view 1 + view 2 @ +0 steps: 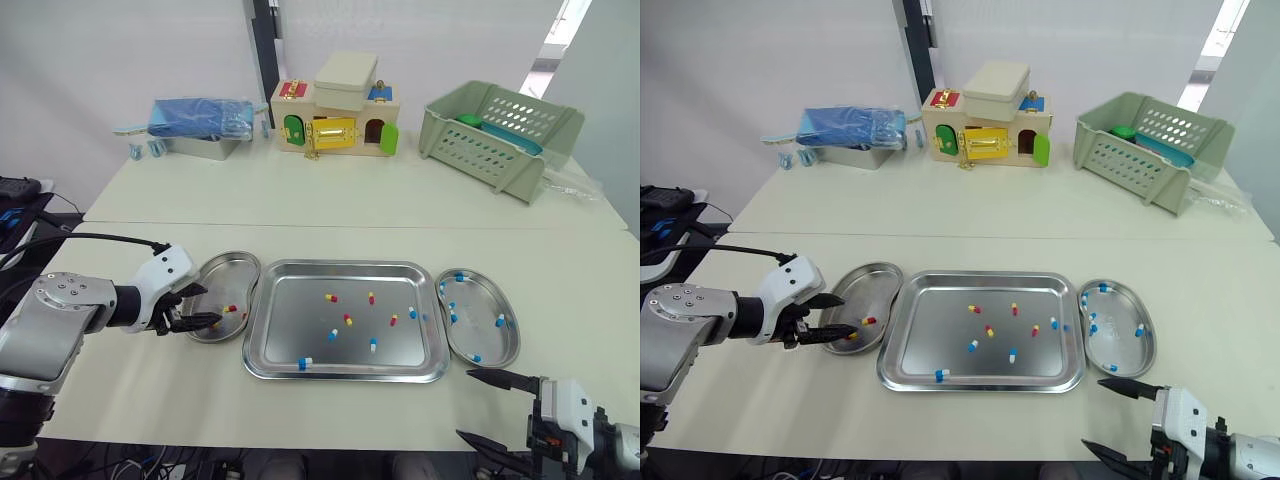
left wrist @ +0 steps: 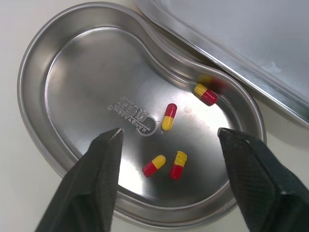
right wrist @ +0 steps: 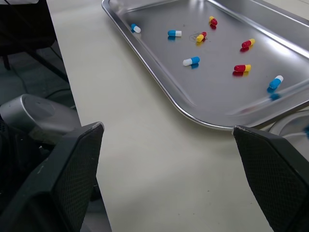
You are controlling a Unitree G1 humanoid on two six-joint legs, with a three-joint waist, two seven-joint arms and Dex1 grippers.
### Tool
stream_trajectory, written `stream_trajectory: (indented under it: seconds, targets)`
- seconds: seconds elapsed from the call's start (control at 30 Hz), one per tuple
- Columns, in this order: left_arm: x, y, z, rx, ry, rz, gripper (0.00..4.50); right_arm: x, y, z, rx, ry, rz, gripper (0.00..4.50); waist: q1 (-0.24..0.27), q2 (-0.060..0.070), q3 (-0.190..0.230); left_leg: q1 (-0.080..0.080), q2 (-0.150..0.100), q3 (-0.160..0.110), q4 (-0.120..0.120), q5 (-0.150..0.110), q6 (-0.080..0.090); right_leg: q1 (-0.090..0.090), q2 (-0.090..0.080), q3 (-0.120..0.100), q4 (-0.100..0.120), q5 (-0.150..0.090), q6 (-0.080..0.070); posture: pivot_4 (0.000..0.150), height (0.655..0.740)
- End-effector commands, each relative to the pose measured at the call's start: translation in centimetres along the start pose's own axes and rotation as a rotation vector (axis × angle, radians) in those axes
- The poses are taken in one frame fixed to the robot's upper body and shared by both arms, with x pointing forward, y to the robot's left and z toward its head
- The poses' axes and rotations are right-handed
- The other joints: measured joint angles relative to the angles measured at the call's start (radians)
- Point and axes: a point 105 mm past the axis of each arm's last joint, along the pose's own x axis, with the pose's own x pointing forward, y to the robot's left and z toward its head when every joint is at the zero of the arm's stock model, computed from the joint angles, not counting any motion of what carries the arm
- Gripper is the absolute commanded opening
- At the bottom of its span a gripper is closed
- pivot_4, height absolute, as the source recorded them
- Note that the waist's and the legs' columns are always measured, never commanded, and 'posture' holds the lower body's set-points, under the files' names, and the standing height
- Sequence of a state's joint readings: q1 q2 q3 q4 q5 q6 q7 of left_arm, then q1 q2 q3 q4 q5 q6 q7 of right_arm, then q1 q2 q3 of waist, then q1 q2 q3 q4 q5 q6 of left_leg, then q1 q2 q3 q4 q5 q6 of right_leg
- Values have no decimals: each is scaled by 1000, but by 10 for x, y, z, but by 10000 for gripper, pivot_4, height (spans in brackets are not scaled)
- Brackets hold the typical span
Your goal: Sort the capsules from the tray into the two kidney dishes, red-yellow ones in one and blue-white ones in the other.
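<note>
The steel tray (image 1: 300, 300) in the middle of the table holds several loose capsules, red-yellow ones (image 1: 348, 320) and blue-white ones (image 1: 373, 344). To its left, the left kidney dish (image 1: 225, 265) contains several red-yellow capsules (image 2: 169, 116). My left gripper (image 1: 208, 305) hovers open just above this dish's near end, with nothing between its fingers. On the tray's other side, the right kidney dish (image 1: 505, 345) holds several blue-white capsules (image 1: 454, 317). My right gripper (image 1: 465, 404) is open and empty near the table's front edge, in front of the right dish.
At the back of the table stand a wooden toy house (image 1: 335, 118), a green plastic basket (image 1: 495, 135) and a metal box with blue packs (image 1: 200, 125). Bare tabletop lies between the dishes and these. The front edge runs close to my right gripper.
</note>
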State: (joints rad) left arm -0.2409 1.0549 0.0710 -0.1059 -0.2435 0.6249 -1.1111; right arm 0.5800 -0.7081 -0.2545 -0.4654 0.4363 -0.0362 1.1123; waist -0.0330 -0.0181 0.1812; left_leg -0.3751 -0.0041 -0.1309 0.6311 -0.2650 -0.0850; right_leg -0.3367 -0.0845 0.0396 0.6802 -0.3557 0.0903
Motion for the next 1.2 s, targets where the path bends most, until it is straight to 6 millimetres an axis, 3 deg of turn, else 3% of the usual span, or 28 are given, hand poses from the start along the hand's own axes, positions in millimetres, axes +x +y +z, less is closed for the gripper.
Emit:
stream_trajectory:
  seconds: [0.03,0.23,0.37,0.53,0.73,0.9,1.03,1.2]
  targets:
    - [-31,13,2,16,-70,34,43006,-20,-16,16,40,2,-46,45000,-1,0,0,0,0,0,0,0,0,0,0,0,0,0,0,1500,7400]
    - [-68,25,-28,-28,-92,106,44795,-58,-50,27,103,69,-152,45000,-10,1,0,1,0,1,-1,0,0,0,0,1,0,0,0,1500,7400]
    - [-88,29,-53,-70,-83,169,44795,-80,-77,19,100,160,-229,45000,-8,0,1,1,0,2,-1,0,0,0,0,1,0,0,0,1500,7400]
    - [-91,22,-72,-93,-66,171,44795,-89,-99,13,95,206,-261,45000,-9,0,1,1,0,3,-1,0,0,0,-1,2,0,0,0,1500,7400]
    - [-89,8,-72,-115,-102,148,44795,-91,-102,11,90,249,-226,45000,-8,0,1,0,0,2,-1,0,0,-1,-1,1,0,0,0,1500,7400]
    - [-85,-11,-63,-69,-196,129,44795,-92,-99,20,108,296,-152,45000,-10,0,1,0,0,3,-1,0,0,-1,-1,2,0,0,0,1500,7400]
    - [-77,-67,-46,-28,-367,21,44795,-81,-99,51,74,286,-53,45000,-21,0,1,0,1,5,-1,0,0,-1,-1,3,-1,0,0,1500,7400]
    - [-73,-100,-46,-46,-443,-11,44795,-52,-87,89,17,207,106,45000,-11,-1,0,1,1,3,0,0,0,0,-1,1,-1,0,0,1500,7400]
